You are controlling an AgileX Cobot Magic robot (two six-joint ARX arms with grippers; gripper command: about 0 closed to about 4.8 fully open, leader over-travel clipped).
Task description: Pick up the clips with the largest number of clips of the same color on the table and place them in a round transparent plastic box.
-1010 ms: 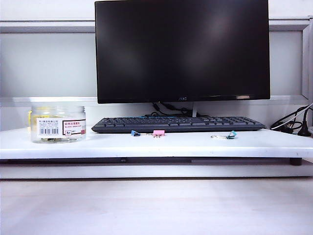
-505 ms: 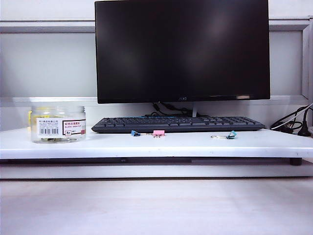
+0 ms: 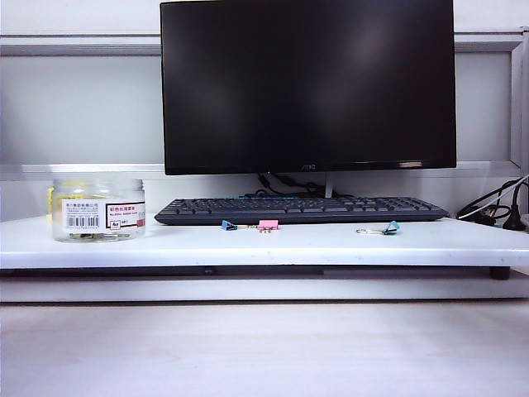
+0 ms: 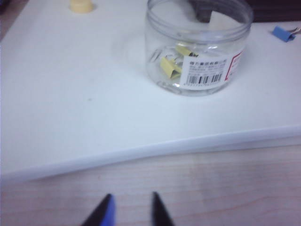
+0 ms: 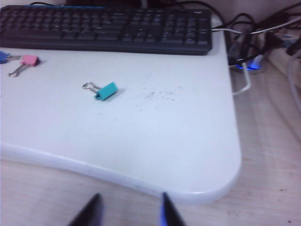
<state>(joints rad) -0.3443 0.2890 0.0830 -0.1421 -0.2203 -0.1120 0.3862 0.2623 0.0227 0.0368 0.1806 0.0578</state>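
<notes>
Meanwhile nothing shifts on our desk: yellow clips [image 4: 171, 67] lie inside the round transparent plastic box [image 4: 197, 47], while our left gripper [image 4: 130, 212] and right gripper [image 5: 129, 209] hang back, jaws partly parted and empty; sorting looks done

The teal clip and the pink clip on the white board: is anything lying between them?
No. In the right wrist view, only bare white board separates the teal clip from the pink clip; the exterior view agrees.
</notes>
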